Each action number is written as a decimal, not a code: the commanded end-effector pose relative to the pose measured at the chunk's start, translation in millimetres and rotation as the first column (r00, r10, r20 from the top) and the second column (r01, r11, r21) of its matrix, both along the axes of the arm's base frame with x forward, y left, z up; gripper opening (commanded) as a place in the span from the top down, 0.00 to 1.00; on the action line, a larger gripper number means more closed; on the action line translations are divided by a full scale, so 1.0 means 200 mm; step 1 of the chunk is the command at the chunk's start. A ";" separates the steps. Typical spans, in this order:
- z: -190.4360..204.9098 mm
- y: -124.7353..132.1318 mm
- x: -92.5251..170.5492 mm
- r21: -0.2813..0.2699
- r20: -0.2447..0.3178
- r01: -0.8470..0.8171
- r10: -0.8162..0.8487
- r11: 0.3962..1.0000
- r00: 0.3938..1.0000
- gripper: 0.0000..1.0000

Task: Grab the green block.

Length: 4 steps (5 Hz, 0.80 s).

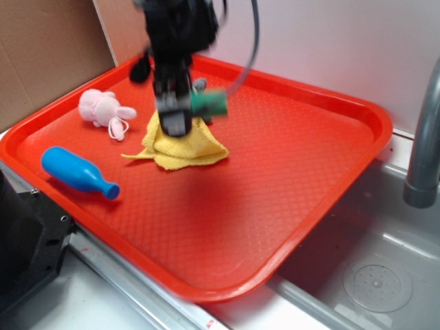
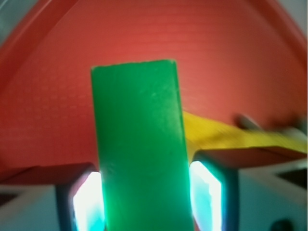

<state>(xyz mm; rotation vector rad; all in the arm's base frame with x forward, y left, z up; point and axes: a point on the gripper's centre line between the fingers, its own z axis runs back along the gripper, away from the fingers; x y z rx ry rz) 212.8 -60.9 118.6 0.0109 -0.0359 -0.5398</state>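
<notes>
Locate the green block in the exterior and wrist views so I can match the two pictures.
Exterior: the green block is upper centre, sticking out sideways from the gripper, above the yellow cloth.
Wrist: the block fills the centre, clamped between the two fingers.
Shared landmark: the yellow cloth on the red tray, seen to the right of the block in the wrist view.

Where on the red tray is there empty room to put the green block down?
The right half and near corner of the tray are bare, from the yellow cloth to the rim. The far left is crowded: pink bunny, blue bottle and cloth. The gripper holds the green block.
</notes>
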 end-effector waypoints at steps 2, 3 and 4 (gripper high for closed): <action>0.39 0.19 -0.11 -0.069 0.048 -0.524 0.528 0.849 0.848 1.00; 0.41 0.21 -0.12 -0.062 0.049 -0.504 0.507 0.861 0.860 1.00; 0.37 0.21 -0.09 -0.063 0.022 -0.495 0.497 0.867 0.867 1.00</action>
